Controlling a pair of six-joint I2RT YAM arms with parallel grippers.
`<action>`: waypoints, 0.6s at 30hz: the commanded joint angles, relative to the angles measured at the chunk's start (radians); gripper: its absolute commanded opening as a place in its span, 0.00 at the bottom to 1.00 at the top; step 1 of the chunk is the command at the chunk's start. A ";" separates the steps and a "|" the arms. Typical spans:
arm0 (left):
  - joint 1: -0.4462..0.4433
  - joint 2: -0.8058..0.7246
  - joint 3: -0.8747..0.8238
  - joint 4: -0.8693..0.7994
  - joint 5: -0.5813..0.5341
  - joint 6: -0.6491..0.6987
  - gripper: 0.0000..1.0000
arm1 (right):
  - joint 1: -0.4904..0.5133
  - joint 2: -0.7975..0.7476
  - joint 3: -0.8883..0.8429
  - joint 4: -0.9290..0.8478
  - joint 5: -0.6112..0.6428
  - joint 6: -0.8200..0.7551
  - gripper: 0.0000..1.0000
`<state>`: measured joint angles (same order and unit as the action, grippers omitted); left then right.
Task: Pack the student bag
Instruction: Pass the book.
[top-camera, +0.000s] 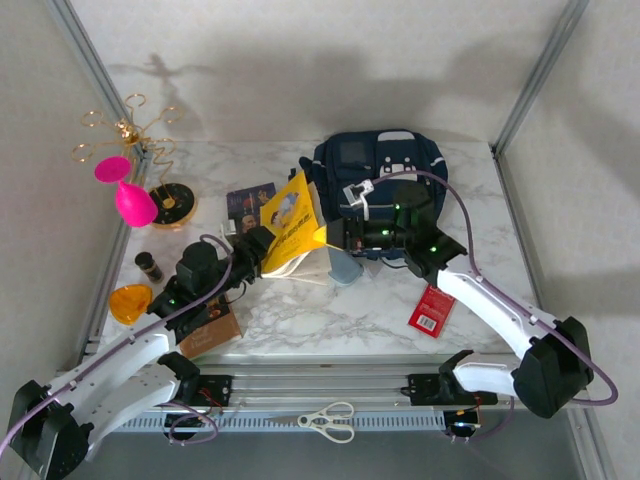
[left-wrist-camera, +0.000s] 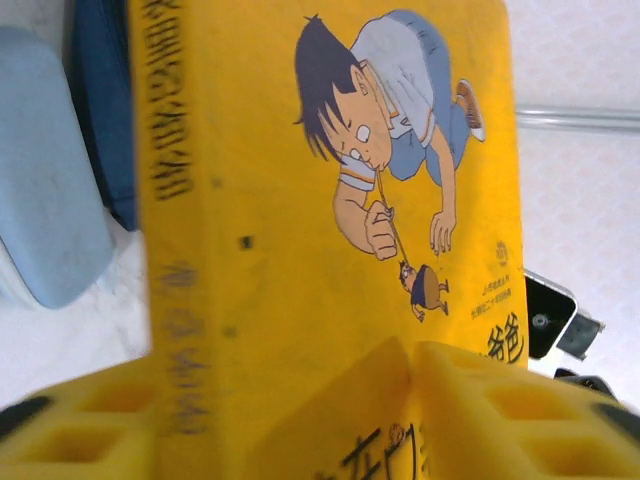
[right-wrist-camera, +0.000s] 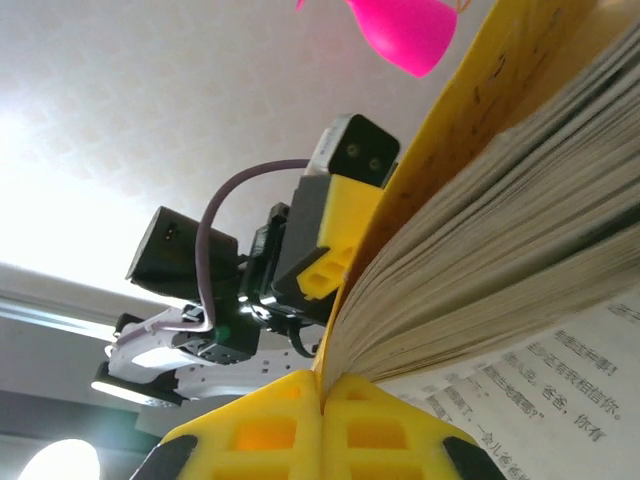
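Although the student bag (top-camera: 385, 165) sits at the far middle of the marble table (top-camera: 330, 320), close to the back wall, I can see nothing packed in it. From here I cannot tell whether its mouth is open.

Just in front of it a yellow book (top-camera: 295, 225) is held up, tilted, between the two arms. The right gripper (top-camera: 338, 235) is clamped tight on a thin part of it. In the right wrist view the cover's edge runs into the seam between its fingers, with the pages fanning above. The left gripper (top-camera: 262, 245) has its jaws up at the cover, though I can't say whether that is a grip, or how firm. Either way, the book is not in yet.

Everything else lies out on the table. A grey-blue pencil case (top-camera: 345, 268) is just under the book and a dark booklet (top-camera: 248, 205) lies beside it. A red packet (top-camera: 432, 308) is by the right arm. A small dark bottle (top-camera: 148, 265), an orange piece (top-camera: 130, 300) and a brown box (top-camera: 210, 335) are over on the left. Scissors (top-camera: 328, 420) rest by the arm bases.

To my eye the packing has barely begun: one item is in hand and the rest are waiting.
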<state>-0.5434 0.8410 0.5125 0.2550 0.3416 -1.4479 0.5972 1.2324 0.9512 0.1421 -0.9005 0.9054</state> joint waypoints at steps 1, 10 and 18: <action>-0.013 -0.009 0.017 0.135 0.024 -0.016 0.37 | -0.012 -0.012 -0.027 0.019 -0.039 -0.037 0.00; -0.018 -0.007 0.031 0.177 0.017 0.010 0.00 | -0.057 -0.016 -0.034 -0.107 -0.024 -0.126 0.44; -0.070 0.070 0.067 0.336 0.019 0.007 0.00 | -0.122 -0.026 -0.083 -0.079 -0.045 0.016 0.99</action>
<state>-0.5858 0.8936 0.5159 0.3950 0.3313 -1.4551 0.4770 1.2205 0.8951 0.0071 -0.9108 0.8371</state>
